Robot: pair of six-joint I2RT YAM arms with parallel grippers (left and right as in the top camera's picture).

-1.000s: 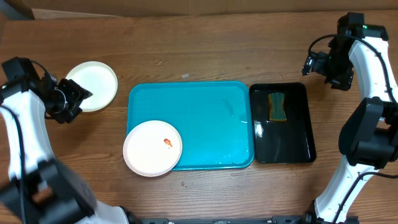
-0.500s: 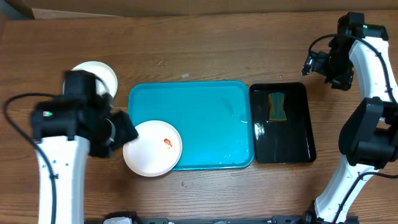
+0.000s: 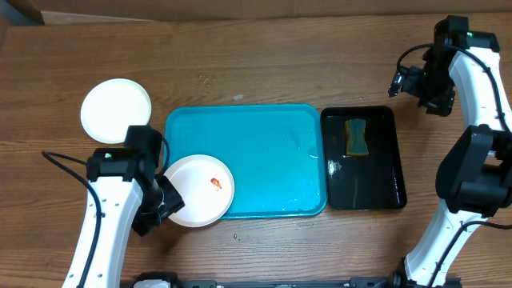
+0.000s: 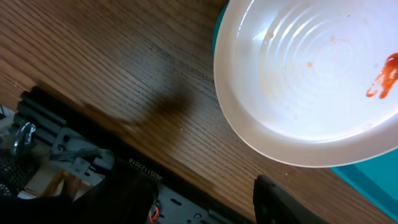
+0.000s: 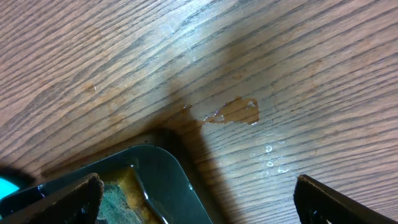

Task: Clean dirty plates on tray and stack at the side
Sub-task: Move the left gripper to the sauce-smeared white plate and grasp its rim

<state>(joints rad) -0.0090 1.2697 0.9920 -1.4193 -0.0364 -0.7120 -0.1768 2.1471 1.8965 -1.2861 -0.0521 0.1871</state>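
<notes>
The dirty plate (image 3: pixel 196 190) lies at the near-left corner of the blue tray (image 3: pixel 264 136), with a little of it hanging past the tray's rim over the bare table (image 3: pixel 240 64). A small red smear (image 3: pixel 215 184) sits right of its middle, so we judge it not yet cleaned. The overhang looks useful: it leaves the plate's left edge free of the tray's rim, where fingers can get under and over it.

The left gripper (image 4: pixel 202 196) is just beside that free edge, low over the wood on the plate's outer side. In the left wrist view its two fingers stand apart with only table grain between them and the plate's rim just ahead, so we read it as released and holding nothing.

Farther out, a pale plate (image 3: pixel 117 110) rests on the table to the left, well apart from the tray, which we take as the stacking spot. Whether another plate lies under it we cannot tell.

On the far side, a sponge (image 3: pixel 356 136) lies in the black tray (image 3: pixel 364 192). The right gripper (image 5: pixel 198 186) hangs beyond that tray's far corner, spread wide and empty, probably placed there for the sponge.
</notes>
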